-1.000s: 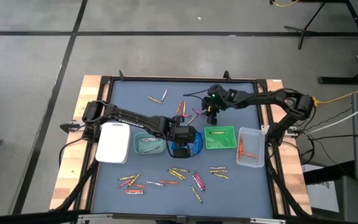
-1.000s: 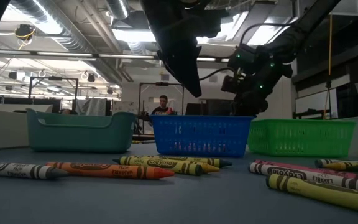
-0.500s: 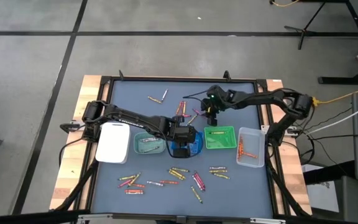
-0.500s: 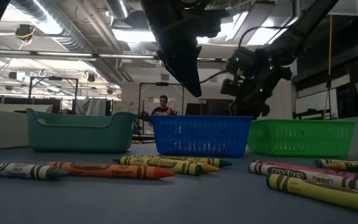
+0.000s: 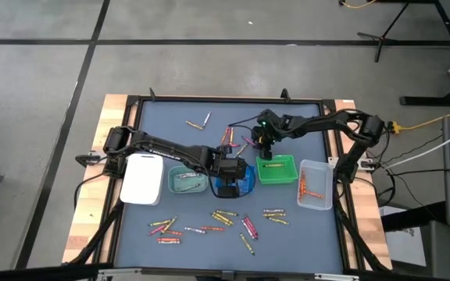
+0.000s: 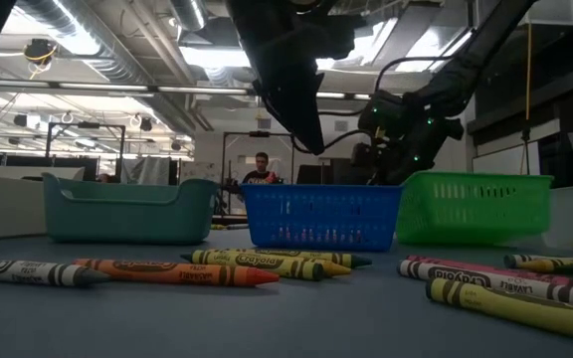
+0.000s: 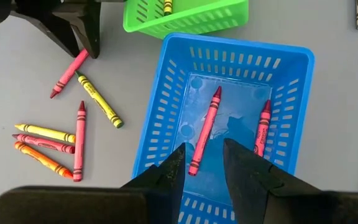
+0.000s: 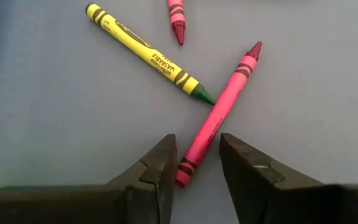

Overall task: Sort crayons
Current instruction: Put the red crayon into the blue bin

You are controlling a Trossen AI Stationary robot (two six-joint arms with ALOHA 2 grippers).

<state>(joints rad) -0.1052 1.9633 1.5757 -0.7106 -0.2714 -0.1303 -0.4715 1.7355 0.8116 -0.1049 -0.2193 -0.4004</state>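
Crayons lie scattered on the grey table. Near the far middle, a pink crayon (image 8: 219,118) lies beside a yellow-wrapped green one (image 8: 145,53). My right gripper (image 8: 197,165) (image 5: 262,144) is open, low over the table, its fingers on either side of the pink crayon's blunt end (image 8: 182,177). My left gripper (image 7: 204,162) (image 5: 231,173) hangs open above the blue tray (image 7: 241,46), which holds two red crayons (image 7: 207,127). Nothing sits between its fingers.
White (image 5: 142,178), teal (image 5: 187,181), blue, green (image 5: 276,176) and clear (image 5: 315,195) trays stand in a row across the table's middle. Several loose crayons (image 5: 225,217) lie toward the near edge, and a few more (image 5: 200,122) lie toward the far edge.
My right gripper has come down toward the pink crayon, staying open. The green tray beside it has shifted and turned a little. My left gripper has kept still.
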